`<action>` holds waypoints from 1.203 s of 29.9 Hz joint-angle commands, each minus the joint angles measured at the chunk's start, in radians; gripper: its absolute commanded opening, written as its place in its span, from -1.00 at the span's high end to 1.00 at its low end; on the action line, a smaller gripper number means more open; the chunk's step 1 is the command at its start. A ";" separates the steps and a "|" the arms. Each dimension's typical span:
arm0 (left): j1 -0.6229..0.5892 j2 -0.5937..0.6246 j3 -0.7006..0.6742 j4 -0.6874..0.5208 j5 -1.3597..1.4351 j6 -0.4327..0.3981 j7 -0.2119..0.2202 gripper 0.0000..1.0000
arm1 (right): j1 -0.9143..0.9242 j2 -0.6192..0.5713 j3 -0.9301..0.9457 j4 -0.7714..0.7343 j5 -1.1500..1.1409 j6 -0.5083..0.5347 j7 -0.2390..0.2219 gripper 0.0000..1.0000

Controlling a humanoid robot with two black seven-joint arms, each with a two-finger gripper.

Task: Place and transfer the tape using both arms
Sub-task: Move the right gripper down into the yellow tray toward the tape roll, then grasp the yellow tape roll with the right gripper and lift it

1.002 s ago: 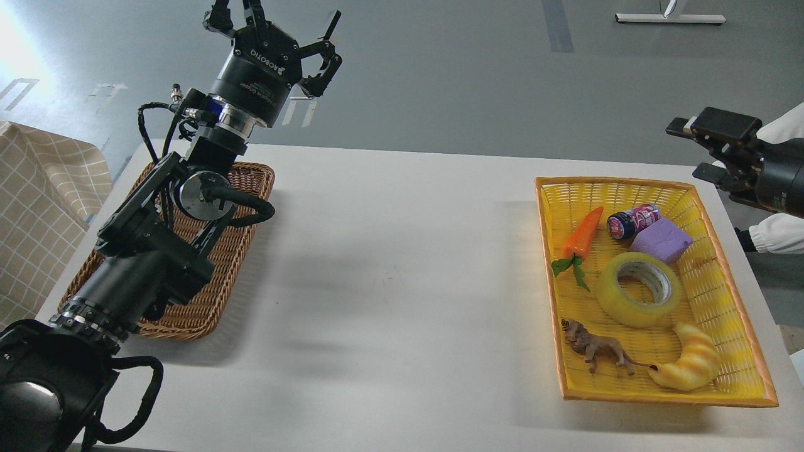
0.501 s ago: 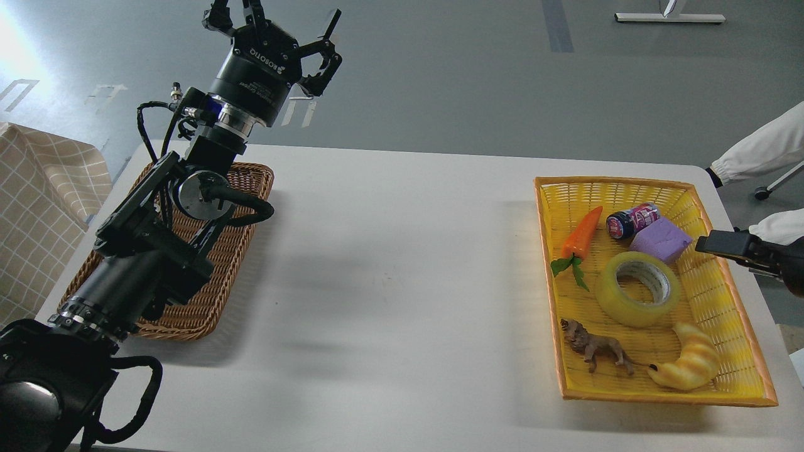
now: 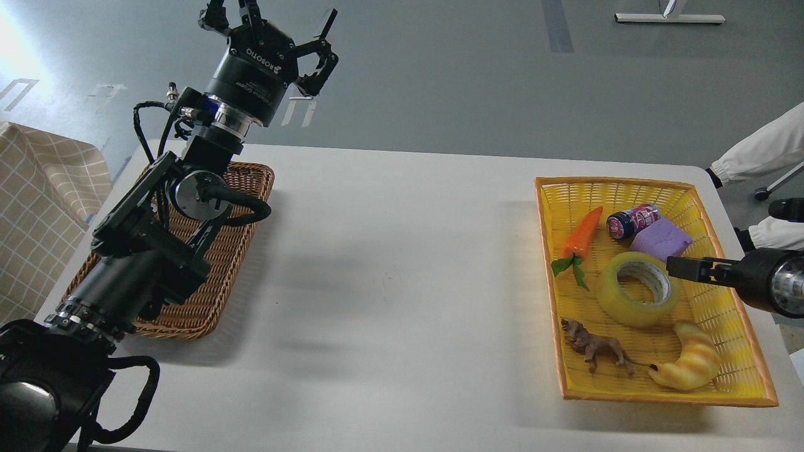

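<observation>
While the white desk (image 3: 402, 263) spans most of the view, the left arm (image 3: 151, 238) rises from the lower left corner over a brown wicker basket (image 3: 242, 207) lying at the desk's left end. Its gripper (image 3: 270, 28) is held high beyond the far edge of the desk, jaws spread apart and holding nothing. At the right end lies a yellow basket (image 3: 722, 307) with an orange rim. The right arm (image 3: 769, 285) comes in from the right edge, and its gripper (image 3: 681, 268) reaches over the yellow basket's right side, the tip just beside the tape; it is seen dark and edge-on, so I cannot tell how its jaws stand. The tape (image 3: 637, 289) lies flat near the middle of the yellow basket. Around it are a cream croissant toy (image 3: 691, 367), a purple block (image 3: 659, 242), an orange carrot toy (image 3: 581, 235), a brown lion figure (image 3: 593, 346) and a small dark jar (image 3: 631, 221) on its side. White sleeves (image 3: 757, 150) show beyond the desk's right edge.
</observation>
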 commanded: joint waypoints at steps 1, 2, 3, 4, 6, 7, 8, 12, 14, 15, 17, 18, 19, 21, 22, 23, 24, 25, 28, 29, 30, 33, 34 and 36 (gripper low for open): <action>0.000 0.001 0.000 0.000 0.000 0.000 0.000 -0.95 | 0.002 0.023 -0.019 -0.017 -0.011 0.000 -0.002 -0.80; 0.000 0.002 0.000 0.000 0.000 0.000 0.001 -0.95 | 0.004 0.024 -0.024 -0.017 -0.016 0.000 -0.002 -0.80; 0.000 0.002 0.000 0.000 0.000 0.000 0.000 -0.95 | 0.004 0.026 -0.030 -0.020 -0.018 0.000 -0.002 -0.80; 0.001 0.002 0.000 0.000 0.000 0.000 0.000 -0.95 | 0.004 0.027 -0.034 -0.029 -0.021 0.000 -0.002 -0.77; 0.001 0.002 0.000 0.000 0.000 0.000 0.000 -0.95 | 0.004 0.035 -0.039 -0.040 -0.021 0.000 -0.002 -0.72; 0.001 0.001 0.000 0.002 0.000 0.000 0.000 -0.95 | 0.004 0.050 -0.042 -0.056 -0.022 0.000 -0.002 -0.72; 0.003 -0.001 0.000 0.000 -0.002 0.000 0.000 -0.95 | 0.004 0.056 -0.044 -0.063 -0.022 0.000 -0.004 -0.72; 0.003 -0.004 -0.002 0.002 -0.002 0.000 0.000 -0.95 | 0.007 0.073 -0.045 -0.086 -0.022 0.000 -0.006 -0.65; 0.003 -0.004 -0.002 0.000 -0.002 0.000 0.000 -0.95 | 0.005 0.081 -0.047 -0.087 -0.024 0.000 -0.006 -0.65; 0.003 -0.004 -0.002 0.000 -0.002 0.000 0.000 -0.95 | 0.007 0.089 -0.051 -0.092 -0.028 0.000 -0.006 -0.65; 0.003 -0.004 -0.002 0.002 -0.002 0.000 0.000 -0.95 | 0.009 0.095 -0.057 -0.096 -0.039 0.000 -0.006 -0.62; 0.003 -0.004 -0.002 0.000 -0.002 0.000 0.000 -0.95 | 0.012 0.099 -0.059 -0.098 -0.047 0.000 -0.006 -0.55; 0.003 -0.004 -0.002 0.000 -0.002 0.000 0.000 -0.95 | 0.013 0.099 -0.060 -0.101 -0.048 0.000 -0.006 -0.53; 0.004 -0.004 -0.002 0.000 -0.002 0.000 0.000 -0.95 | 0.013 0.105 -0.060 -0.103 -0.051 0.000 -0.006 -0.49; 0.006 -0.004 -0.002 0.000 -0.002 0.000 0.000 -0.95 | 0.013 0.109 -0.063 -0.104 -0.051 0.000 -0.006 -0.48; 0.006 -0.004 -0.002 0.000 -0.002 0.000 0.000 -0.95 | 0.015 0.112 -0.073 -0.104 -0.053 0.000 -0.006 -0.42; 0.006 -0.004 -0.002 0.000 -0.002 0.000 0.000 -0.95 | 0.016 0.112 -0.079 -0.104 -0.053 0.000 -0.006 -0.39; 0.006 -0.004 -0.002 0.000 -0.002 0.000 0.000 -0.95 | 0.016 0.112 -0.079 -0.106 -0.054 0.000 -0.006 -0.33; 0.006 -0.002 -0.002 0.002 -0.002 0.000 0.000 -0.95 | 0.016 0.113 -0.080 -0.116 -0.053 0.000 -0.006 -0.20; 0.006 -0.002 -0.002 0.002 -0.002 0.000 0.000 -0.95 | 0.018 0.112 -0.080 -0.118 -0.053 0.000 -0.006 -0.20; 0.006 -0.002 -0.002 0.000 -0.002 0.000 0.000 -0.95 | 0.022 0.112 -0.082 -0.123 -0.053 0.000 -0.006 -0.20; 0.006 -0.004 -0.002 0.002 -0.002 0.000 0.000 -0.95 | 0.025 0.113 -0.082 -0.135 -0.051 0.000 -0.006 -0.19; 0.006 -0.004 -0.002 0.000 -0.002 0.000 0.000 -0.95 | 0.027 0.113 -0.082 -0.138 -0.051 0.000 -0.006 -0.15; 0.007 -0.004 -0.002 0.000 -0.002 0.000 0.000 -0.95 | 0.027 0.115 -0.082 -0.144 -0.051 0.000 -0.006 0.06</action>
